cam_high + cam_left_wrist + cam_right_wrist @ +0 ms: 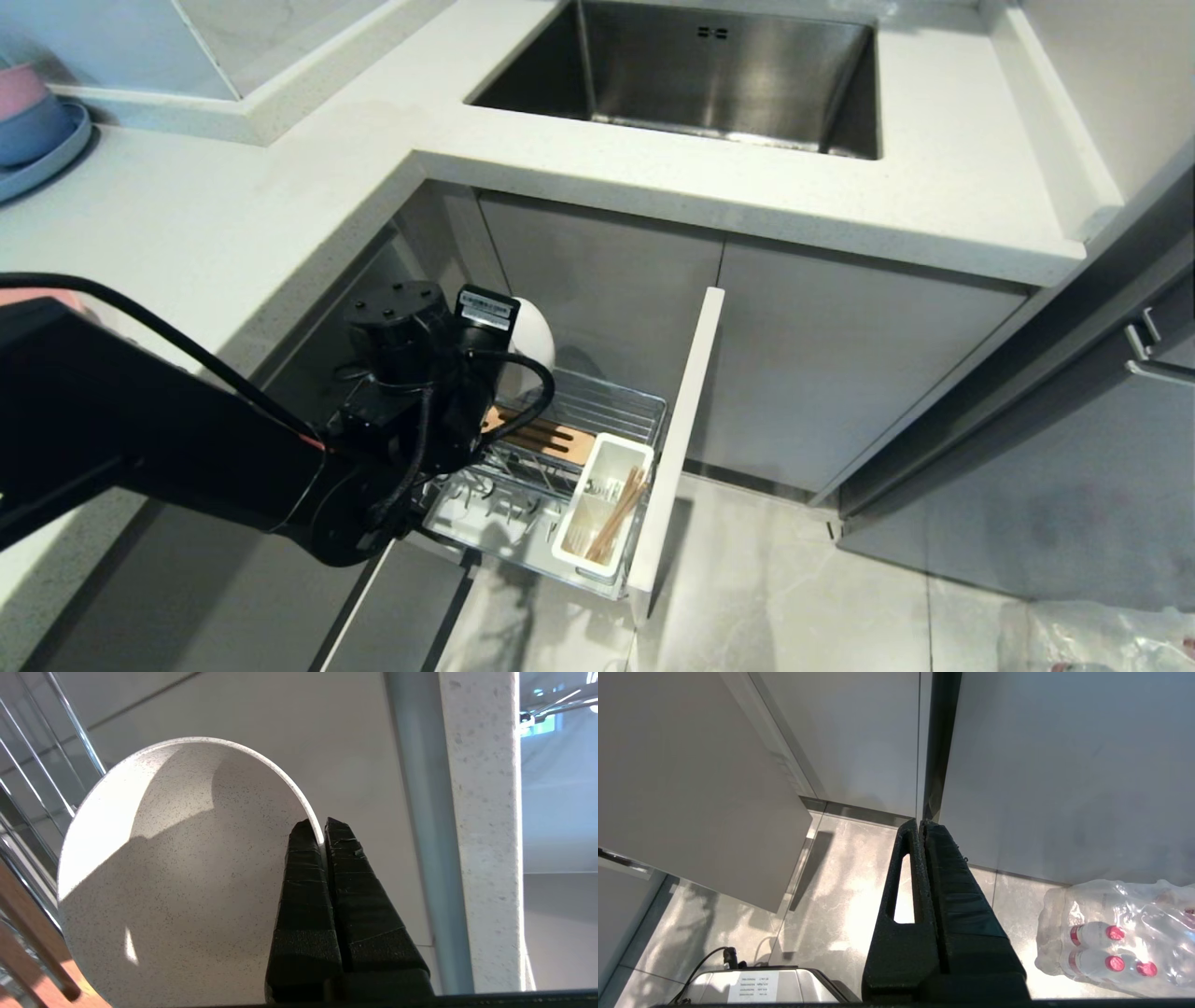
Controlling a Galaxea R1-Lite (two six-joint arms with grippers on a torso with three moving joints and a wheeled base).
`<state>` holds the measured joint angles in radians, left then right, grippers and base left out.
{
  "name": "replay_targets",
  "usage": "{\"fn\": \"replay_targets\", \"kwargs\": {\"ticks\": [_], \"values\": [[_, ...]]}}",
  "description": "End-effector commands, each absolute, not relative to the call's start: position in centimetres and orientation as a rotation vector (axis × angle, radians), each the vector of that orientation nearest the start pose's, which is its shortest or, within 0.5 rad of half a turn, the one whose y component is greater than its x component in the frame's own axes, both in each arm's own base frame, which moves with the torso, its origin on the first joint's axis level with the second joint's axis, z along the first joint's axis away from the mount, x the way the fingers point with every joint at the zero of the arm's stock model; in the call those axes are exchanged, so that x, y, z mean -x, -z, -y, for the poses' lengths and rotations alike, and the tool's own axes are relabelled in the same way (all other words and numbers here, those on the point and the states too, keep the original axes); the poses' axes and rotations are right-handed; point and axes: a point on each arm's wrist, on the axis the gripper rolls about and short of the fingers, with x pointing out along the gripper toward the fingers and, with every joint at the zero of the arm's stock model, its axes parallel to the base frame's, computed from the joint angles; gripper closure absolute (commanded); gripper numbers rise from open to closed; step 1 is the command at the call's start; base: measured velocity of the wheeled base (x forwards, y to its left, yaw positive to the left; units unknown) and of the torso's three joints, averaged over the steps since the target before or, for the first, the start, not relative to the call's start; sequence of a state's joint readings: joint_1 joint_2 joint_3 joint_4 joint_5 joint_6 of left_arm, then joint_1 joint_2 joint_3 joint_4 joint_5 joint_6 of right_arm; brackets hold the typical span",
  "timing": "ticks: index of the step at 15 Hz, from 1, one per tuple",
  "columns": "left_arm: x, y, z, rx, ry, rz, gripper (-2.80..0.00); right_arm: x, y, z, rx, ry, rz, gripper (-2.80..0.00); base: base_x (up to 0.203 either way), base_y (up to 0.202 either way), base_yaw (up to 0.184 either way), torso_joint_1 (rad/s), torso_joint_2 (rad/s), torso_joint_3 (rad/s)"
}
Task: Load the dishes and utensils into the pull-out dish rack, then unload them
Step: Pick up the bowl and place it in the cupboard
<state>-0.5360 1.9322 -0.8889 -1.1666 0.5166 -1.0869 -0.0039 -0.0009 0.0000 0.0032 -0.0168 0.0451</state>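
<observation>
Left gripper [322,833] fingers pinched on rim of cream-white bowl [177,877], bowl held on edge above pull-out dish rack [597,411]. Chopsticks [616,515] stand in white utensil cup [571,546]. Right gripper [920,826] closed, empty, over floor near bottled water pack [1115,938].

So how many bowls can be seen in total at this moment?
3: a cream-white bowl gripped by the left gripper over the dish rack, plus pink and blue bowls stacked on the countertop's far left.
</observation>
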Motion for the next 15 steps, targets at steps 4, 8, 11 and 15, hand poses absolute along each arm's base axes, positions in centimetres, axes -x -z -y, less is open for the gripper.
{"fn": "replay_targets", "kwargs": {"ticks": [4, 8, 11, 15], "values": [[-32.2, -16.1, 18.0, 1.18, 0.071, 0.102, 0.0, 2.3, -7.5, 0.0, -0.045, 0.021, -0.004, 0.0, 0.0, 0.0, 0.0, 0.0, 0.0, 0.0], [-33.3, -13.8, 18.7, 1.236, 0.137, 0.206, 0.0, 2.3, -7.5, 0.0, -0.046, 0.021, -0.004, 0.0, 0.0, 0.0, 0.0, 0.0, 0.0, 0.0], [-33.4, -12.2, 19.1, 1.22, 0.136, 0.161, 0.0, 2.3, -7.5, 0.0, -0.046, 0.022, -0.004, 0.0, 0.0, 0.0, 0.0, 0.0, 0.0, 0.0], [-33.4, -10.6, 19.4, 1.205, 0.115, 0.119, 0.0, 2.3, -7.5, 0.0, -0.044, 0.021, -0.004, 0.0, 0.0, 0.0, 0.0, 0.0, 0.0, 0.0]]}}
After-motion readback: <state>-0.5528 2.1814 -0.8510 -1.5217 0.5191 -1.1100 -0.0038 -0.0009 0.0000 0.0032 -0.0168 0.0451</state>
